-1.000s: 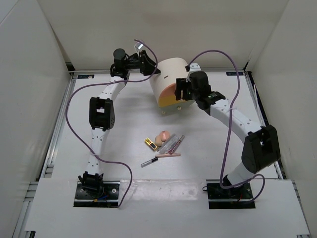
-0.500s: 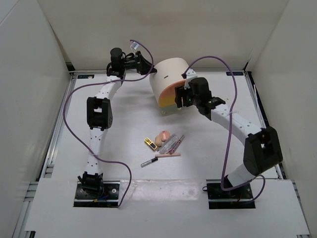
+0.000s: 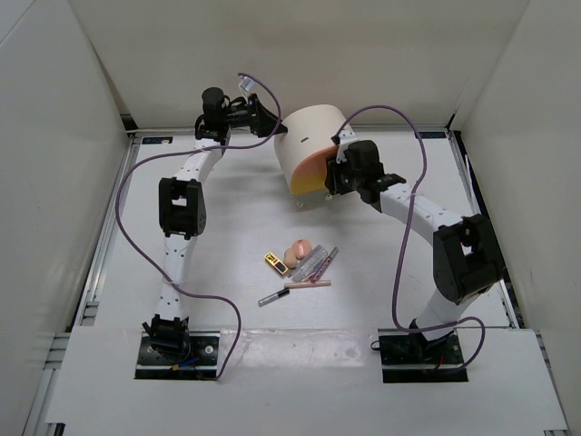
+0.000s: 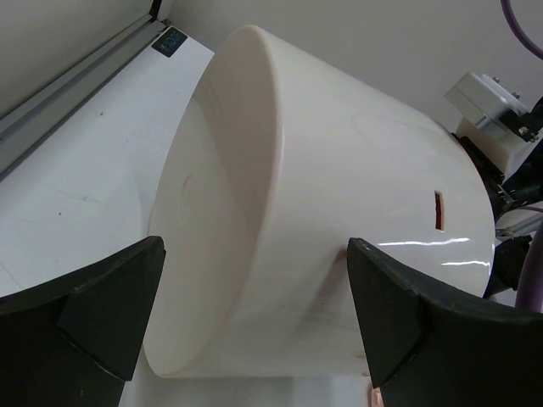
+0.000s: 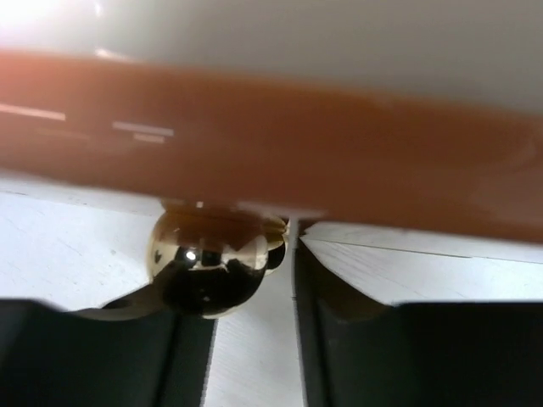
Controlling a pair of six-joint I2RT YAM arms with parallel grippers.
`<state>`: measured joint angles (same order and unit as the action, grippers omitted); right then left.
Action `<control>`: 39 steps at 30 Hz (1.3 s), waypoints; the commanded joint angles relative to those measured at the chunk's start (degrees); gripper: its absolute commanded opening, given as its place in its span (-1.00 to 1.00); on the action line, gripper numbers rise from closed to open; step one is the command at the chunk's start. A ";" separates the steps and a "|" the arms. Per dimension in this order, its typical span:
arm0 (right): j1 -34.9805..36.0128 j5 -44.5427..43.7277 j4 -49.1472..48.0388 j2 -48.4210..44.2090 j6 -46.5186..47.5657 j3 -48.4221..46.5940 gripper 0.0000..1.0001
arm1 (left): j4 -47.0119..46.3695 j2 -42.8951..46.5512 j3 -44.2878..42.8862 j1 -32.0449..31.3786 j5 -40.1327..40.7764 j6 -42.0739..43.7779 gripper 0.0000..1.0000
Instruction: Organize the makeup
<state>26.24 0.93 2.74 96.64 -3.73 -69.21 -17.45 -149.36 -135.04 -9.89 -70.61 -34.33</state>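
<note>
The makeup lies in a loose pile mid-table: a peach sponge [image 3: 300, 248], a small black and yellow piece [image 3: 273, 262], gloss tubes [image 3: 319, 263], a pink pencil [image 3: 307, 284] and a dark pencil [image 3: 272, 296]. The cream cylindrical box [image 3: 309, 136] stands at the back, its orange drawer front [image 3: 307, 173] facing forward. My left gripper [image 3: 275, 130] is open, its jaws either side of the box's rear wall [image 4: 322, 195]. My right gripper [image 3: 334, 174] is at the drawer front [image 5: 271, 136], its fingers closed round the gold knob [image 5: 212, 263].
White walls enclose the table on three sides. A metal rail [image 3: 104, 245] runs along the left edge. Purple cables loop over both arms. Both arm bases sit at the near edge, well in front of the makeup pile.
My right gripper has moved down at the drawer front. My left gripper shifted slightly left and back behind the box, then held still. The makeup pile has not moved.
</note>
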 commanded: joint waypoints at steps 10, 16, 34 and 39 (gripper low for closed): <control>-0.40 3.91 -1.18 -3.65 -0.49 3.28 -0.79 | 3.99 5.22 0.57 -0.04 2.75 3.38 0.97; -0.23 2.15 6.04 -13.66 -3.30 12.85 -0.76 | 9.97 6.80 0.92 -0.04 6.09 9.52 0.97; -0.05 -0.40 2.90 -16.14 -3.30 13.49 -0.56 | 29.22 16.46 4.26 0.40 21.72 22.54 0.97; -0.22 0.83 0.95 -15.08 -3.66 12.69 -0.41 | 35.71 22.26 7.59 1.89 29.20 25.44 0.97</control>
<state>26.37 2.42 7.07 80.44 -7.31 -54.46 12.45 -135.83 -128.75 -9.30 -47.83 -12.47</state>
